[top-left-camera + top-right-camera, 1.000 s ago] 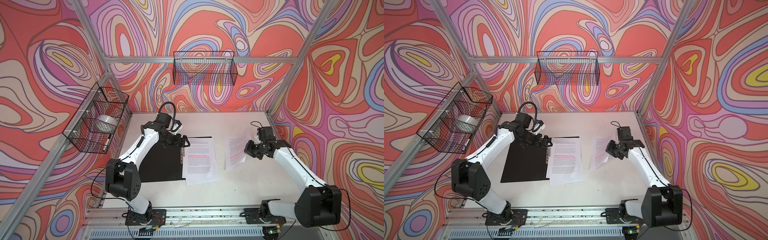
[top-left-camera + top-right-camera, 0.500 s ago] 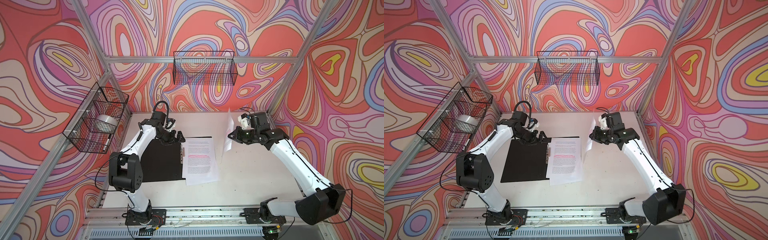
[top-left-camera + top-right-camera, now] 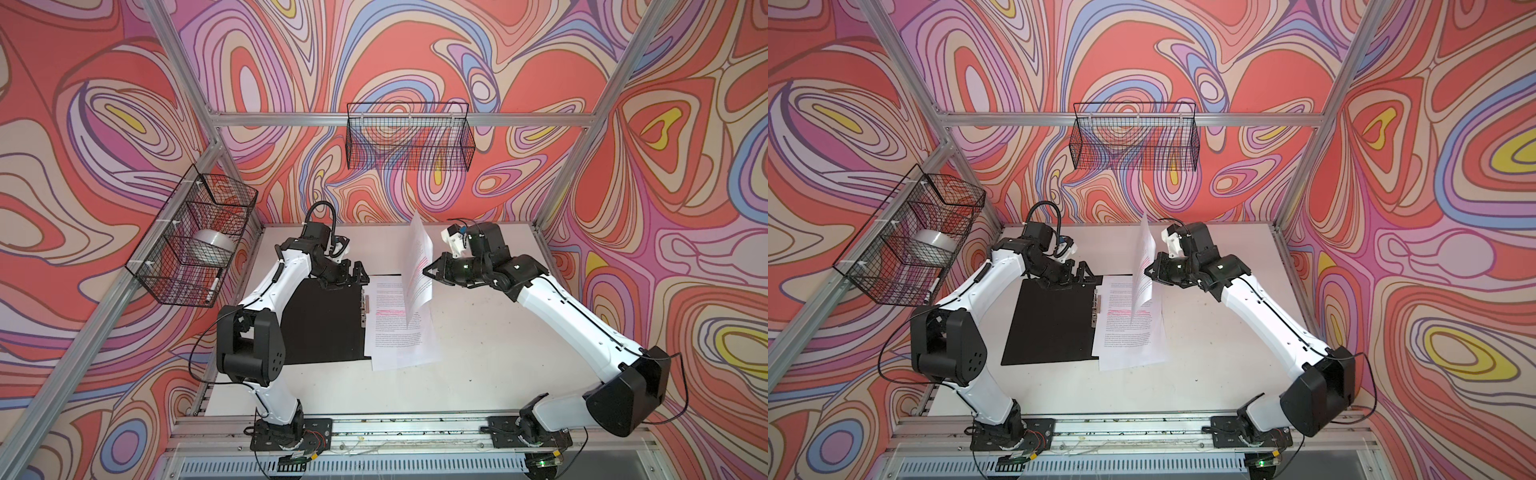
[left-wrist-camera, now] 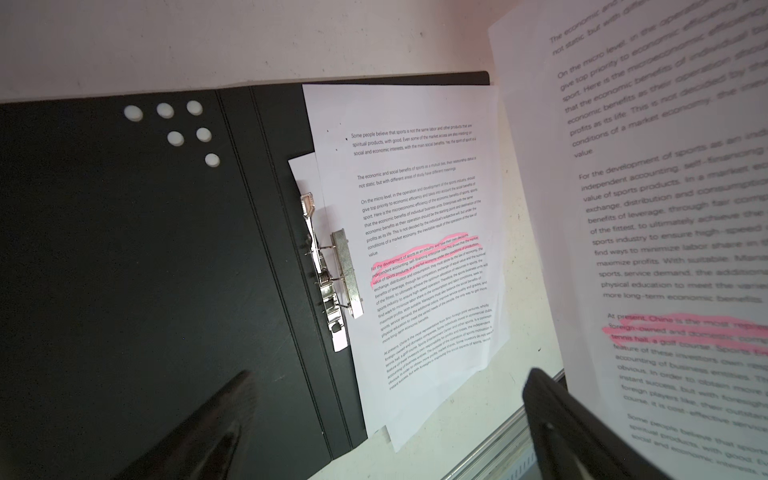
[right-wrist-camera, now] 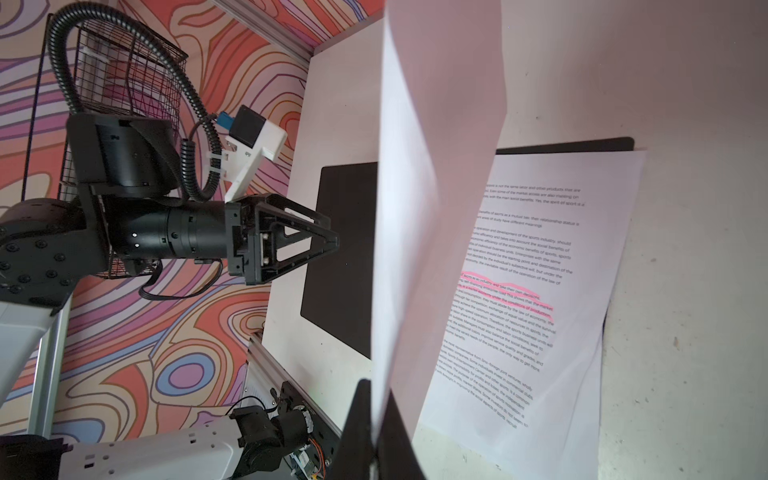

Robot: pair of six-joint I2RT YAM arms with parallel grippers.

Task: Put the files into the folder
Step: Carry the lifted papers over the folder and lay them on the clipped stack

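One sheet [image 3: 417, 257] hangs nearly edge-on, pinched at its side by the clenched right gripper [image 3: 427, 272], just above the other files [image 3: 398, 332] lying flat on the right leaf of the open folder [image 3: 324, 324]. Those files sit below and slightly left of that gripper — the nearer arm — their long axis seemingly in line with the sheet's; the left gripper [image 3: 360, 275], spread and empty, hovers at the folder's far edge.

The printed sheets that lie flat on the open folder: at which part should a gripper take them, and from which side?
Probably take the sheets at their near right corner, coming low from the right arm's side. They lie flat, so only an edge gives a hold. This corner juts past the folder, while their left edge sits by the metal clip.
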